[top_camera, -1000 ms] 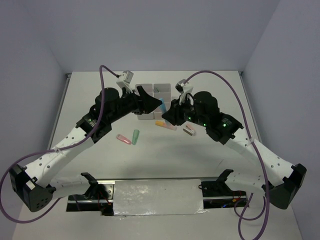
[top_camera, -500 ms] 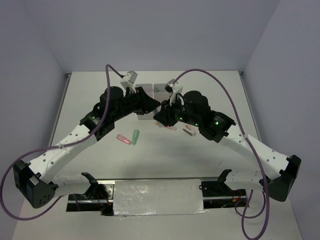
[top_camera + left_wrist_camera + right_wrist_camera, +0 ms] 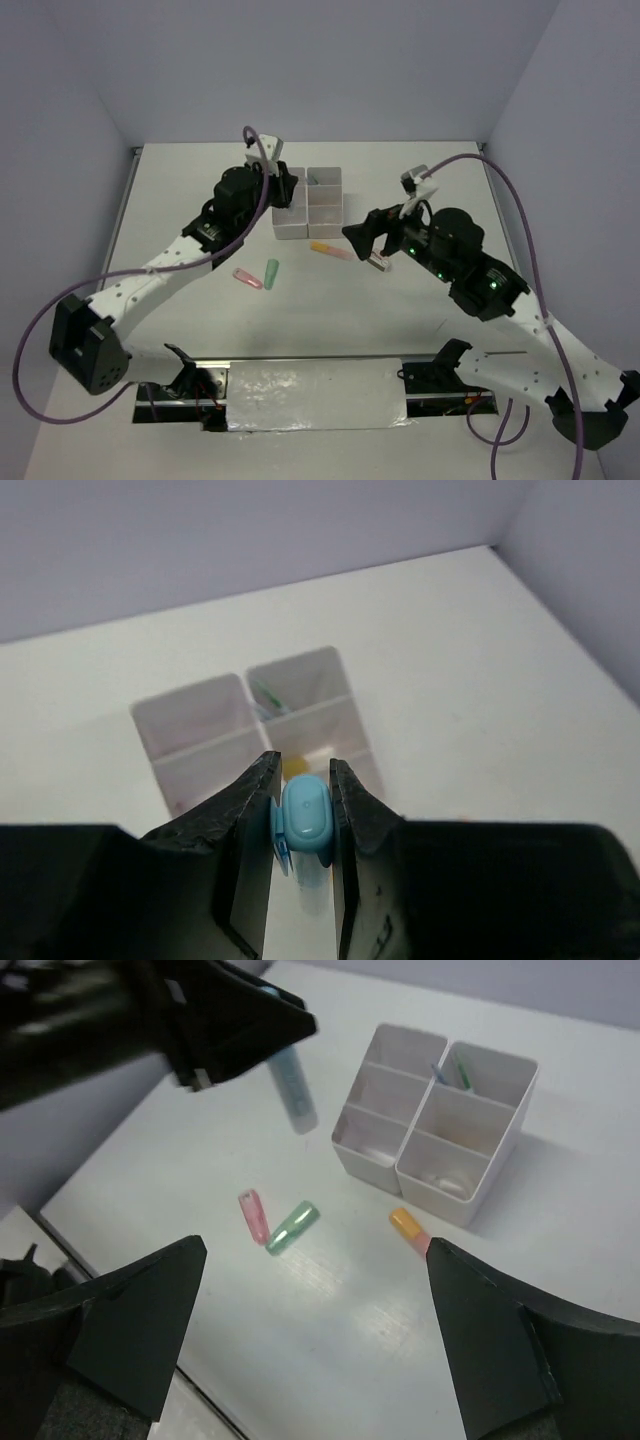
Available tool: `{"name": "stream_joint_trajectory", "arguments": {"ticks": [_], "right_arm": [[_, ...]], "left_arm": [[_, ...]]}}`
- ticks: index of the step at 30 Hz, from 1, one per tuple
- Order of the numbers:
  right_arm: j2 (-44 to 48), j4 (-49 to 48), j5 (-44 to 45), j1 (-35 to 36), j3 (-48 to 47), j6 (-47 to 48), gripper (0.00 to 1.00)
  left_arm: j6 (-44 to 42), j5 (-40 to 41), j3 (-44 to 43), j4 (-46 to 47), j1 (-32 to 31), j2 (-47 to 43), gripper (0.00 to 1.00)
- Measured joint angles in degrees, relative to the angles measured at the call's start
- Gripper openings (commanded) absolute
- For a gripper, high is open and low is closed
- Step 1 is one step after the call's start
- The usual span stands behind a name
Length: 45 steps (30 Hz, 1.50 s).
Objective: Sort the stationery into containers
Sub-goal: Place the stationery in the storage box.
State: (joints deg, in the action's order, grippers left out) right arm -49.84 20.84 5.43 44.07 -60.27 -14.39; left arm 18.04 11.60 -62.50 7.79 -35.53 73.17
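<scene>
My left gripper (image 3: 303,770) is shut on a blue stubby marker (image 3: 305,820), held upright above the white containers (image 3: 200,742). From above, the left gripper (image 3: 284,186) hangs over the left column of the containers (image 3: 322,210). The right wrist view shows the blue marker (image 3: 291,1088) hanging from those jaws, to the left of the containers (image 3: 470,1175). My right gripper (image 3: 362,238) stands wide open and empty to the right of the block. On the table lie a pink marker (image 3: 247,278), a green marker (image 3: 271,272) and an orange marker (image 3: 330,249).
A small pale item (image 3: 378,263) lies just below the right gripper. Some compartments hold thin pens (image 3: 455,1068) and small pale pieces. The pink (image 3: 253,1215), green (image 3: 292,1227) and orange (image 3: 408,1225) markers lie in front of the block.
The left gripper shut on the blue marker between the two grippers and carried it back over the containers. The right gripper opened, let go and drew away to the right.
</scene>
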Motion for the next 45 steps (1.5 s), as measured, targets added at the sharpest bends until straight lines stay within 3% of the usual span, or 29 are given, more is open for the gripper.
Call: {"name": "stream_joint_trajectory", "arguments": {"ticks": [9, 18, 25, 29, 33, 36, 38, 41, 45], "right_arm": [[6.62, 0.52, 0.24, -0.09, 4.85, -0.74, 1.0], [5.68, 1.57, -0.72, -0.24, 8.33, -0.26, 1.0], [4.42, 1.49, -1.36, -0.24, 8.31, 0.66, 1.0], [3.02, 1.51, -1.42, -0.24, 8.31, 0.83, 1.0], [2.86, 1.51, -1.64, -0.33, 8.07, 0.98, 1.0], [2.84, 1.49, -1.77, -0.35, 7.91, 0.98, 1.0], [2.69, 1.49, -1.81, -0.37, 7.89, 0.98, 1.0], [1.92, 1.42, -1.92, -0.46, 7.89, 0.96, 1.0], [0.31, 1.36, -2.71, -0.5, 7.89, 0.96, 1.0]], "left_arm": [[-14.12, -0.5, -7.39, 13.49, 8.76, 21.88, 0.0], [-14.75, -1.07, -7.32, 25.49, 10.78, 25.38, 0.0], [-13.42, -1.44, -2.34, 36.83, 11.89, 27.08, 0.0], [-11.65, -2.36, -1.2, 39.01, 12.44, 30.45, 0.05], [-10.45, -2.62, -0.46, 41.7, 12.72, 31.36, 0.18], [-10.03, -2.62, 0.46, 43.41, 12.81, 31.67, 0.45], [-9.81, -2.64, 1.2, 44.11, 12.85, 31.76, 0.4], [-9.64, -2.62, 2.14, 44.68, 12.85, 31.76, 0.45], [-9.29, -2.29, 2.67, 44.83, 12.85, 31.74, 0.88]]}}
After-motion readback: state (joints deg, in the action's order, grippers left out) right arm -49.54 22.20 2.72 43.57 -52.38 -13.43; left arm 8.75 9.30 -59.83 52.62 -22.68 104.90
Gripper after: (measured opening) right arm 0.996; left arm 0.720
